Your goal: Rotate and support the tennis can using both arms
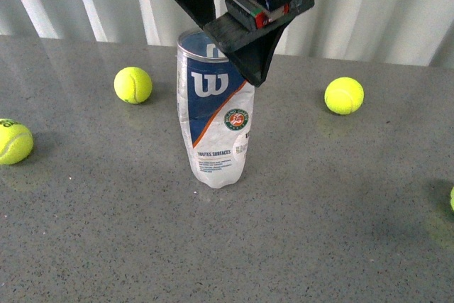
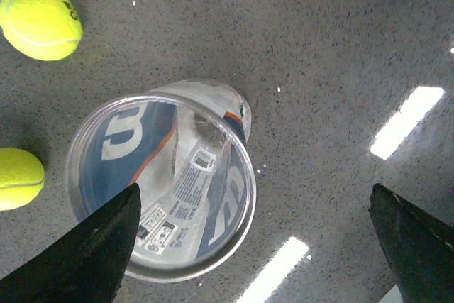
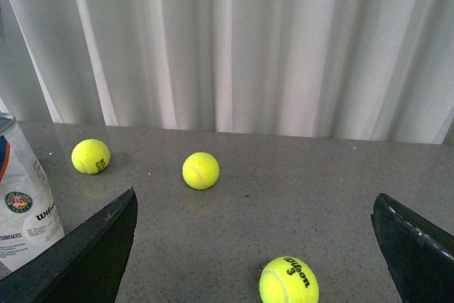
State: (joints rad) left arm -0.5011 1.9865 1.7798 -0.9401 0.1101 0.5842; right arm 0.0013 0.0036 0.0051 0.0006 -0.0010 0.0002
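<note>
The tennis can (image 1: 213, 125) stands upright in the middle of the grey table, open end up, with its blue-and-white label and W logo facing me. It looks empty. My left gripper (image 1: 234, 51) hangs open just above its silver rim. The left wrist view looks straight down into the can (image 2: 163, 175), which sits off to one side under one finger (image 2: 99, 246) of the left gripper (image 2: 255, 246), not centred between the two. My right gripper (image 3: 255, 246) is open over bare table with nothing between its fingers, and the can (image 3: 21, 211) shows at the edge of its view.
Yellow-green tennis balls lie loose around the can: one far left (image 1: 133, 84), one far right (image 1: 344, 95), one at the left edge (image 1: 13, 141). Another ball (image 3: 289, 280) lies close below the right gripper. A white curtain (image 1: 369, 5) backs the table.
</note>
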